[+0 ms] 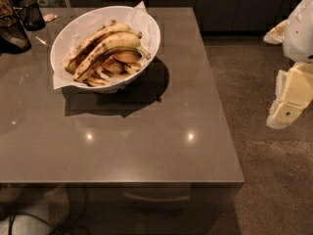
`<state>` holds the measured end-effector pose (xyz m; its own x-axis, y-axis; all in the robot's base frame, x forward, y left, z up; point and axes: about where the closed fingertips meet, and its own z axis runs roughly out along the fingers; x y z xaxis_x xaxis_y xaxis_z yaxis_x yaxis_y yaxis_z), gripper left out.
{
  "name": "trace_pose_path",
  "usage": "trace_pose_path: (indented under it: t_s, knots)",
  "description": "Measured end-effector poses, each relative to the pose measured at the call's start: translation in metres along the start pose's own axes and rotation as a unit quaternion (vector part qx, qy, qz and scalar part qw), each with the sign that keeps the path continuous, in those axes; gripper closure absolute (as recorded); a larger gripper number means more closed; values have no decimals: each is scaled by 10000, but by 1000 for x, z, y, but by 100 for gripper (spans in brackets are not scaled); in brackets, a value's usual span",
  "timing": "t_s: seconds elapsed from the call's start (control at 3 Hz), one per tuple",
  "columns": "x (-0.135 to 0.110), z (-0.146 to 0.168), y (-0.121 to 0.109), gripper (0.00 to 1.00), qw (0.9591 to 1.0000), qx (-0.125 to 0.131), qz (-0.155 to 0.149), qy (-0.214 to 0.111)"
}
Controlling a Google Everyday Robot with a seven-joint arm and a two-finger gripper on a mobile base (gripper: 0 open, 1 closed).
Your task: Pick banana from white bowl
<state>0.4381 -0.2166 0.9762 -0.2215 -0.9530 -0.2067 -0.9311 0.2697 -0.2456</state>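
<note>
On a grey bench (146,131), dark containers (19,21) stand at the far left corner. Near them the paper-lined white bowl (61,38) holds the banana (111,44) atop a heap of others. Its long axis runs lower left to upper right, stem toward the bowl's right rim. Far right, off the bench, hangs the gripper (288,102), fully open.
</note>
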Motion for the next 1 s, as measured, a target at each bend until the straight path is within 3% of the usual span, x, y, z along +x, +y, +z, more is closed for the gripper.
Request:
trace_pose_path:
  t_s: [0.33,1.0]
  knots:
    - [0,0,0,0,10000,0,0,0]
    - [-59,-16,-19,0,9997,44,-76,223]
